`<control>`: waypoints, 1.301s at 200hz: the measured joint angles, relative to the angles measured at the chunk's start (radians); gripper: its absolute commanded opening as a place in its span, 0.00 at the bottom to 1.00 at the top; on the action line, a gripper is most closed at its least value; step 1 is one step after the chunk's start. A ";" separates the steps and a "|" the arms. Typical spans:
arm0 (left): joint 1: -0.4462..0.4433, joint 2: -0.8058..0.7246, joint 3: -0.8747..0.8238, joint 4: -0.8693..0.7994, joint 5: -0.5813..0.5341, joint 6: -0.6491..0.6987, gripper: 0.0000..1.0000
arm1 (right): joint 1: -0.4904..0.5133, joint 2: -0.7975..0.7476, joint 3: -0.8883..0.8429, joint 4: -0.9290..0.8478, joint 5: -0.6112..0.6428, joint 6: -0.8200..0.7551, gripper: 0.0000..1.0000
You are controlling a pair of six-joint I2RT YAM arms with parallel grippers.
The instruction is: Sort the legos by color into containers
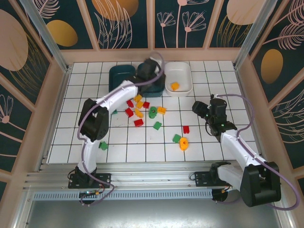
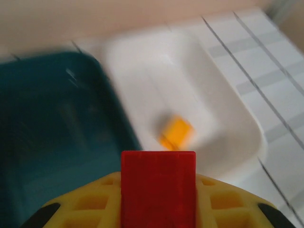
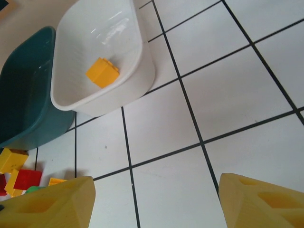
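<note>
Three tubs sit in a row along the far edge of the table (image 1: 90, 83): first teal tub (image 1: 118, 76) furthest left, second teal tub (image 1: 159, 87) right against it at mid-edge, white tub (image 1: 184, 72) just beside that on the right. Left gripper (image 1: 148, 71) is reached out over the second teal tub and hides most of it in the top view. In the left wrist view its yellow fingers (image 2: 85, 206) pinch a held red brick (image 2: 158, 187) upright, with teal tub interior below-left and the white tub beside it; the background there is blurred. The white tub holds one yellow-orange brick (image 1: 175, 86), near its front wall. Right gripper (image 3: 156, 202) has its jaws spread wide with nothing between them, over bare tiles on the right half of the table, facing the white tub; it doesn't touch the surface. The rest of the legos lie loose on the tiles. The main cluster is around table centre, just in front of the teal tubs: red pieces (image 1: 138, 122), yellow pieces (image 1: 138, 113), green pieces (image 1: 152, 112), several touching. Closer to the near edge, a green brick (image 1: 176, 138) sits just beside an orange piece (image 1: 184, 143), with a lone red brick (image 1: 186, 129) near them. One stray green brick (image 1: 103, 146) lies toward the near-left corner, next to the left arm
</note>
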 measured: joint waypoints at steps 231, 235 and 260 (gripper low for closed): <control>-0.072 -0.361 -0.627 0.059 0.065 -0.089 0.77 | 0.130 0.031 0.010 0.038 0.056 -0.042 0.73; -0.087 -0.351 -0.631 0.058 0.065 -0.089 0.77 | 0.124 0.034 0.006 0.045 0.054 -0.042 0.73; -0.128 -0.264 -0.632 0.055 0.034 -0.093 0.77 | 0.100 0.071 -0.016 0.078 0.042 -0.028 0.73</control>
